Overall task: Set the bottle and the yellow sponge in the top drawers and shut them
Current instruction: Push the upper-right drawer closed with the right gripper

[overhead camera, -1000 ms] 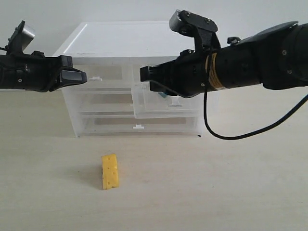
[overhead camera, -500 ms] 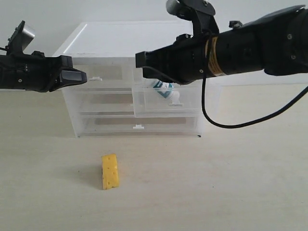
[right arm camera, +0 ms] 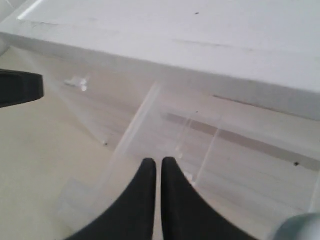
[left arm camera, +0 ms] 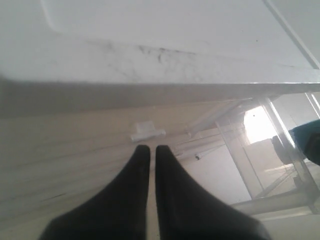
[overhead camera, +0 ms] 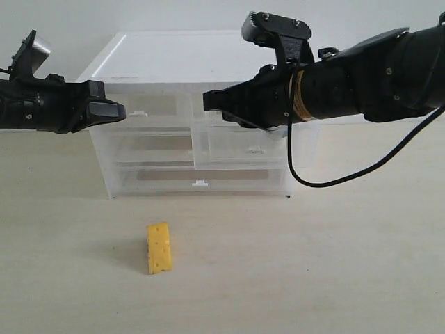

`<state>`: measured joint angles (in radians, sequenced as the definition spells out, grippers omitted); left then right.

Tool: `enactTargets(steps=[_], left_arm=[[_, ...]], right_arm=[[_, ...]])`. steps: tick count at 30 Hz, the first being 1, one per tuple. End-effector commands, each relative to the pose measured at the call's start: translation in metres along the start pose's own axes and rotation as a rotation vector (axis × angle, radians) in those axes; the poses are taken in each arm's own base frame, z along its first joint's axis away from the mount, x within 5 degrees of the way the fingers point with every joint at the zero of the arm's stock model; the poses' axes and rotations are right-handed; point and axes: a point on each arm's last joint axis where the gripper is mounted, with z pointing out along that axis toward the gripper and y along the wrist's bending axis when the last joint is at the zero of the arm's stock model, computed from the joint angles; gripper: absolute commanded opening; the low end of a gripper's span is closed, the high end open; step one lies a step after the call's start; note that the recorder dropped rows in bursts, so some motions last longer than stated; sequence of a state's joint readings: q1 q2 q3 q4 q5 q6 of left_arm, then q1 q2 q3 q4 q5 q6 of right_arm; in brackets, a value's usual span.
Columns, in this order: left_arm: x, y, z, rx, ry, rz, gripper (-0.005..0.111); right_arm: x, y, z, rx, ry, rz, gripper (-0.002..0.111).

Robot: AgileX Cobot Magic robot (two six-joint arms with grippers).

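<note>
Yellow wedge-shaped sponge dotted with little holes: I see it standing on edge on the pale tabletop, out in front of the white-topped cabinet of translucent plastic drawers and well apart from both arms.

My left pincer hangs level at the cabinet's left front corner. In the left wrist view its black fingers are clenched almost together on nothing, and they point at the small white handle tab of the left half-width top drawer, near it but not touching. That drawer sits flush with the cabinet front.

The right half-width top drawer is pulled out towards the camera, its small white tab well forward of the others. My right pincer hovers over it near the line where the two top drawers meet. From the right wrist I read its fingers as pressed nearly together, gripping nothing, with the clear drawer walls beneath them.

A dark teal shape shows through the clear plastic at the edge of the left wrist view. I cannot tell whether it is the bottle's label, and the exterior view does not show the bottle, since the right arm covers the inside of the open drawer.

The two full-width drawers below are shut.
</note>
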<state>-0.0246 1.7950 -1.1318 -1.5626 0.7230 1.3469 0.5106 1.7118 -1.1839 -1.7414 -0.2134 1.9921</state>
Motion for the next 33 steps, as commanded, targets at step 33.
enactTargets(steps=[33], left_arm=[[0.000,0.000,0.000,0.006,0.000,0.004,0.004]], right_arm=[[0.002,-0.040,-0.060,0.541,-0.115,-0.302,0.000]])
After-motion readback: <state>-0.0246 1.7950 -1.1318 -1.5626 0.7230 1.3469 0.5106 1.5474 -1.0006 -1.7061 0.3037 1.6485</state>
